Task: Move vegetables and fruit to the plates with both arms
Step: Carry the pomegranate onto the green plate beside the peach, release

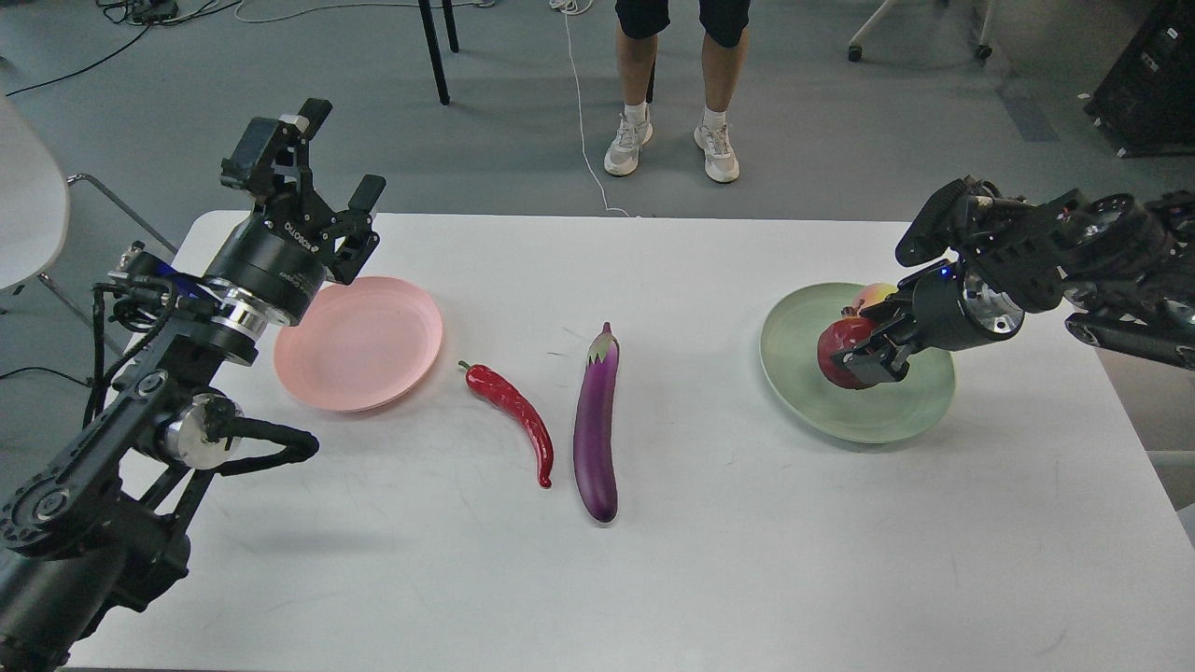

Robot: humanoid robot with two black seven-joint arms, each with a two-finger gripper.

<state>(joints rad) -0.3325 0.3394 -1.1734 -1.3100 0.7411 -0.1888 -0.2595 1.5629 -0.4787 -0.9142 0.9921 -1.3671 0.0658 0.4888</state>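
Note:
My right gripper [864,350] is shut on the dark red pomegranate [838,353] and holds it over the pale green plate [803,397] at the right. The peach [873,295] lies on that plate behind the gripper, mostly hidden. The red chili pepper [515,418] and the purple eggplant [597,425] lie side by side at the table's middle. The empty pale pink plate [359,343] is at the left. My left gripper [327,187] is open and empty, raised above the pink plate's far left rim.
The white table [653,579] has its far edge just behind both plates. A person's legs [672,93] and a chair leg [432,51] stand beyond it. A white chair [28,196] is at the far left.

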